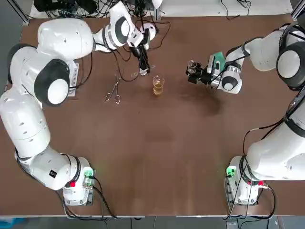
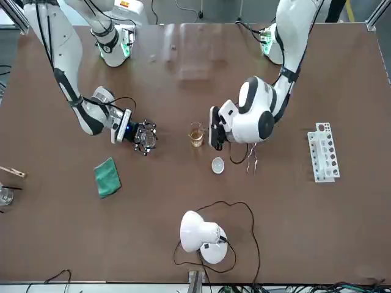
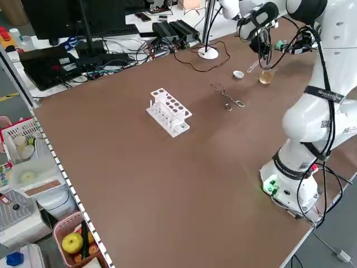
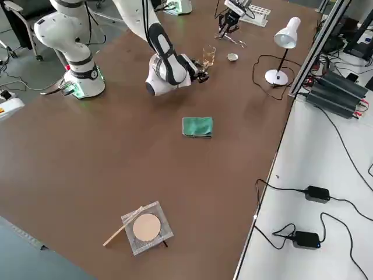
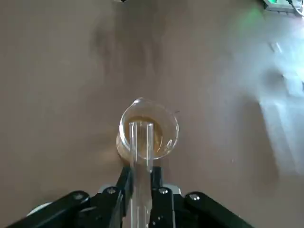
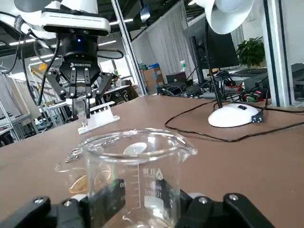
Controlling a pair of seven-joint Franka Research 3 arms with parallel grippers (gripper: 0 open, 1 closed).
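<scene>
From overhead we see the left gripper (image 1: 143, 67) near the table's (image 1: 157, 157) far edge, clenched on a glass test tube (image 1: 143, 72). The amber beaker (image 1: 158, 86), part full of brownish liquid, stands just beside it at about 5 o'clock. The left wrist view adds what the top view cannot. There the tube runs out between the two fingers, and its open end lines up with the beaker's mouth. We cannot tell from that view how high the tube sits above the rim.

The right gripper (image 1: 194, 74) is at roughly 3 o'clock from the amber beaker and near it. It grasps an empty beaker (image 6: 137, 171), which is only a dark-rimmed blur from above. The right wrist view shows this beaker upright between the fingers, with printed graduation marks, and the left gripper with its tube beyond it.

From above, the tongs (image 1: 113, 90) lie at 9 o'clock from the amber beaker. The desk lamp (image 1: 148, 31) sits at 12 o'clock, half hidden by the left arm, while the front view shows it whole. That view also shows a small white dish (image 2: 217, 165) just beside the amber beaker. The green cloth (image 4: 198, 126) is mostly covered by the right arm from overhead but lies clear in the right side view. The test-tube rack (image 3: 169, 111) is plainest in the left side view.
</scene>
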